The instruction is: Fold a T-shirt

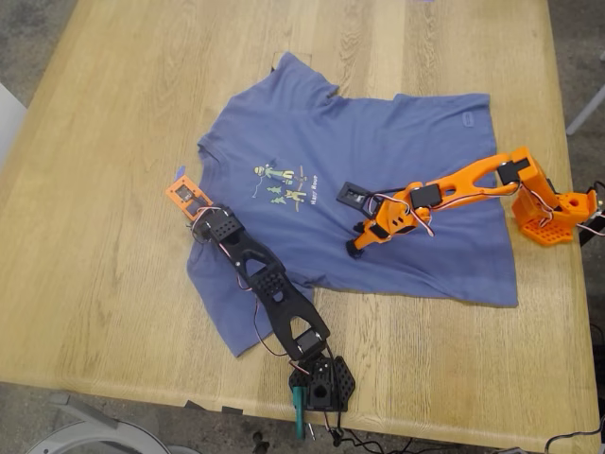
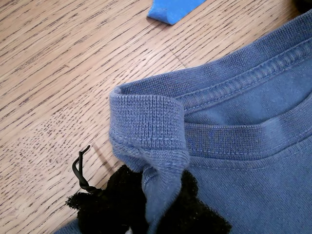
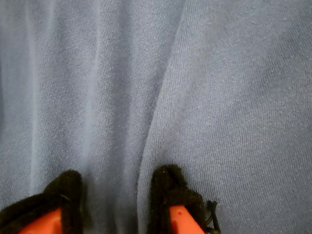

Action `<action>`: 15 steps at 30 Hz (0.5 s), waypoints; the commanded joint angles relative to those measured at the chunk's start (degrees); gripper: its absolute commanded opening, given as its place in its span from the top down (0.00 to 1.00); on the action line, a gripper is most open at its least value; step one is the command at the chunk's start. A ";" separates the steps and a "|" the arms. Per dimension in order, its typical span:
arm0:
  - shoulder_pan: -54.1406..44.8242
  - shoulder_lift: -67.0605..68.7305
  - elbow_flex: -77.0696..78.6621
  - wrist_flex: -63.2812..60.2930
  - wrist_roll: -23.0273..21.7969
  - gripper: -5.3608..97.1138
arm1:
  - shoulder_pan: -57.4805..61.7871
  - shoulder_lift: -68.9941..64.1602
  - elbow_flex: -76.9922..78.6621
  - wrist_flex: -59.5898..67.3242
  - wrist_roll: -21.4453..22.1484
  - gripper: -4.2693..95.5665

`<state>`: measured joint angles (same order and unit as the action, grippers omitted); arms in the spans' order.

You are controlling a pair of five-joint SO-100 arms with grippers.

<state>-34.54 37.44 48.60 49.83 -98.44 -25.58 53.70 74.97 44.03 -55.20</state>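
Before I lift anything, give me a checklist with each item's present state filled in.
1. My first gripper holds the T-shirt collar: ok, the rib is pinched between the black pads.
2. My second gripper holds cloth: not ok, its jaws are apart, with only a ridge of fabric between them.
3. Shirt lies flat: not ok, creases run out from my second gripper.
4. Blue strip clear of the collar: ok, it lies apart on the table.
5. Whole shirt on the table: ok.
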 commanded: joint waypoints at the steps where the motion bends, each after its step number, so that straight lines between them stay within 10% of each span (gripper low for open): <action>1: 4.75 1.32 0.44 1.67 -1.23 0.94 | -2.46 -2.55 -2.02 2.64 -0.35 0.77; 15: 6.06 7.47 0.44 3.87 -1.58 0.94 | 2.72 -9.05 -10.55 9.93 -1.23 0.94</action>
<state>-33.66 41.75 48.69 51.77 -99.14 -23.12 45.97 64.07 53.17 -56.07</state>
